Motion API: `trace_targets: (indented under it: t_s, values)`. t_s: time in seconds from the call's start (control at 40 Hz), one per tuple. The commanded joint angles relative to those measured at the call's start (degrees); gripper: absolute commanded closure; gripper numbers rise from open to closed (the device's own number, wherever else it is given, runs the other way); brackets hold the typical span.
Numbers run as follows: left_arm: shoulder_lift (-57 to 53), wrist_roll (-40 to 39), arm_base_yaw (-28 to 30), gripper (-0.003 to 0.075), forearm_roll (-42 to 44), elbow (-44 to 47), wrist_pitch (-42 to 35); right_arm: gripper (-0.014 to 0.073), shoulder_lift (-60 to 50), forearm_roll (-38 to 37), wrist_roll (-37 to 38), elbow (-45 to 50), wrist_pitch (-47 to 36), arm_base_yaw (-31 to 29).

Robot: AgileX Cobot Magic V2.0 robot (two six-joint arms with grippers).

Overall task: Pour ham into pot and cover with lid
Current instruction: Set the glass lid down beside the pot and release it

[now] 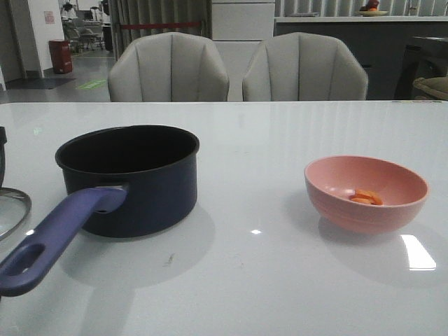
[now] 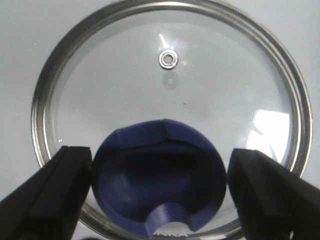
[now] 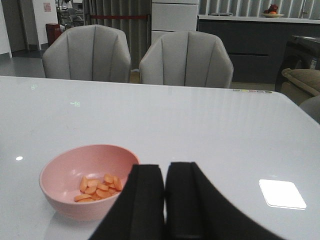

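Note:
The dark navy pot [image 1: 129, 178] stands on the left of the table, its purple-blue handle [image 1: 56, 234] pointing to the front left. Beside it, only an edge of the glass lid [image 1: 12, 210] shows. In the left wrist view the lid [image 2: 170, 95] lies flat. My left gripper [image 2: 160, 197] is closed on the blue knob, its black fingers [image 2: 47, 197] holding it from both sides. Orange ham slices [image 1: 366, 198] lie in the pink bowl [image 1: 366, 192] on the right. My right gripper [image 3: 165, 175] is shut on nothing, just beside the bowl [image 3: 75, 175] with the ham [image 3: 100, 187].
The white table [image 1: 266, 140] is glossy, with bright light reflections [image 1: 418, 252] near the bowl. Two grey chairs [image 1: 168, 70] stand behind its far edge. A dark part [image 1: 2, 157] shows at the left edge of the front view.

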Motion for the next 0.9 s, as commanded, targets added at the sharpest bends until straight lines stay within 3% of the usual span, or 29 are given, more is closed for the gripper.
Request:
trace_targets:
  t_s: [0.0, 0.45, 0.7, 0.88]
  values:
    - [-3.5, -0.2, -0.9, 0.0167, 0.1, -2.4, 0.5, 0.0412, -1.2, -0.8, 0.1, -0.3, -4.9, -0.2]
    - [-17.8, 0.0, -1.5, 0.0167, -3.9, -0.1, -1.4, 0.0412, -1.2, -0.8, 0.1, -0.3, -4.9, -0.2]
    - [-34.6, 0.7, -4.4, 0.0167, -4.3, 10.5, -6.5, 0.0412, -1.2, -0.8, 0.1, -0.3, -4.9, -0.2]
    - [-51.5, 0.7, -6.6, 0.0167, -5.3, 22.6, -15.8, 0.0412, -1.1, -0.8, 0.1, -0.3, -4.9, 1.1]
